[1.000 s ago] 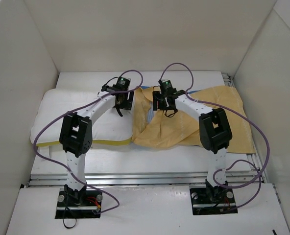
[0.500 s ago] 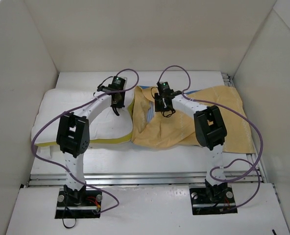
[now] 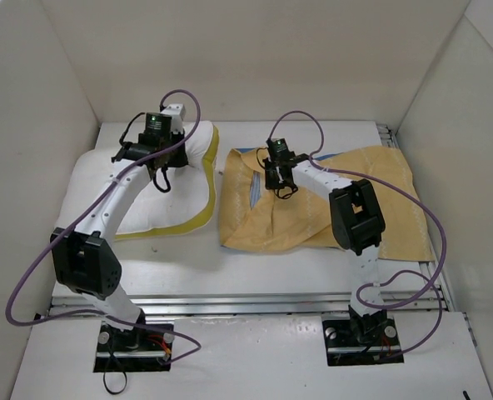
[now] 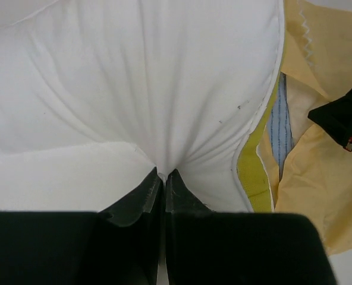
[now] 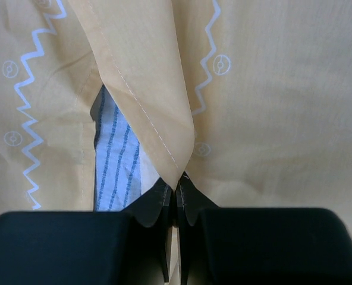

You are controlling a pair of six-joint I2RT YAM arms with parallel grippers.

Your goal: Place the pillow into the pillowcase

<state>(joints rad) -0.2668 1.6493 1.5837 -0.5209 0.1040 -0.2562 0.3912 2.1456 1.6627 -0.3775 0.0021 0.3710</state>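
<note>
Pillow (image 3: pixel 180 200) sprawls across the left of the bench (image 3: pixel 255 258), wholly outside the pillowcase (image 3: pixel 271 221), which lies on the right with its yellow-orange face up — a strip of bare bench between them. Left tool (image 4: pixel 163 175) is pinched tight on a fold of the pillow's white cover near its far right corner, which stands curled up. Right tool (image 5: pixel 176 184) is clamped on a hem flap at the pillowcase's left end, with blue-striped cloth (image 5: pixel 113 160) showing beneath. Both grips look made, but insertion appears not yet begun — the mouth needs opening and the pillow feeding in. How wide the mouth gapes cannot be told; the arms hide part of both fabrics.
</note>
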